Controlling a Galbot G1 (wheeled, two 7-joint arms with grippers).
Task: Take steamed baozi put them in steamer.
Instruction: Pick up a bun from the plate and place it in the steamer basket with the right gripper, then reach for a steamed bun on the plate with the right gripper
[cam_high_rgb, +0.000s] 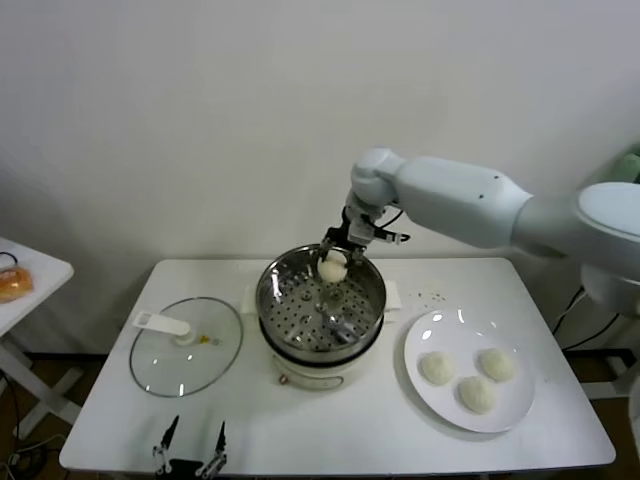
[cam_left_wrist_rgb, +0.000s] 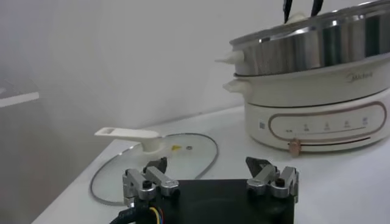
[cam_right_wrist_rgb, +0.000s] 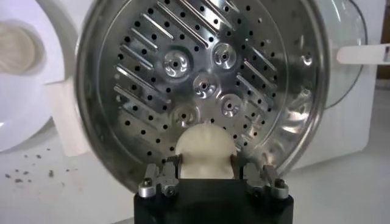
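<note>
My right gripper (cam_high_rgb: 334, 262) is shut on one off-white baozi (cam_high_rgb: 333, 268) and holds it just inside the far rim of the steel steamer (cam_high_rgb: 285, 300). In the right wrist view the baozi (cam_right_wrist_rgb: 205, 151) sits between the fingers above the perforated steamer floor (cam_right_wrist_rgb: 201, 67), which holds no buns. Three more baozi (cam_high_rgb: 437, 367) (cam_high_rgb: 497, 363) (cam_high_rgb: 477, 393) lie on the white plate (cam_high_rgb: 432, 400) to the right of the steamer. My left gripper (cam_high_rgb: 190, 450) is open and empty, parked low at the table's front left; it also shows in the left wrist view (cam_left_wrist_rgb: 210, 176).
A glass lid (cam_high_rgb: 186, 346) with a white handle lies flat on the table left of the steamer. The steamer sits on a cream-white pot base (cam_left_wrist_rgb: 317, 115). A small side table (cam_high_rgb: 20, 285) stands at the far left.
</note>
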